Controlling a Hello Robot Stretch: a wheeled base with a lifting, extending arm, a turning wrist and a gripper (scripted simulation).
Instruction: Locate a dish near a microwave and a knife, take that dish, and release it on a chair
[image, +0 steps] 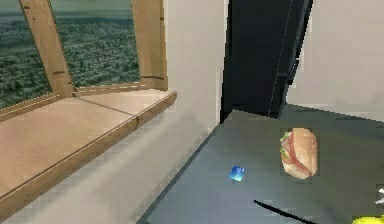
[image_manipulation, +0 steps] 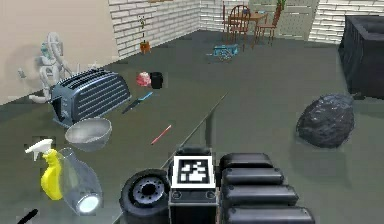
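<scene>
Dish (image_manipulation: 88, 132), a shallow grey metal bowl, sits on the dark table (image_manipulation: 196, 112) in the arm side view, just in front of a blue-grey toaster (image_manipulation: 90, 92) and apart from it. Toward that view's lower left stand a yellow spray bottle (image_manipulation: 47, 172) and, just beside it, a clear glass vessel (image_manipulation: 80, 187). A thin red stick (image_manipulation: 161, 133) lies on the tabletop to the right of the bowl. Past the toaster are a small pinkish-red item (image_manipulation: 144, 78), a dark cup (image_manipulation: 157, 79) just beside it, and a blue-handled utensil (image_manipulation: 140, 98).

The arm's white marker square (image_manipulation: 193, 170) shows at the bottom edge, with the claw (image_manipulation: 148, 195) as a dark round body to its left. Its far end cannot be made out, so I cannot tell its grip or whether it holds anything.

On the floor beyond the table lies a dark lumpy bag (image_manipulation: 325, 120), and far off stand wooden chairs (image_manipulation: 240, 20).

In the forward view, a sandwich (image: 299, 152) lies on the dark tabletop, with a small blue object (image: 238, 174) near it and a thin dark blade (image: 285, 212) by the bottom edge. A wood-framed window (image: 90, 50) takes up that view's left.
</scene>
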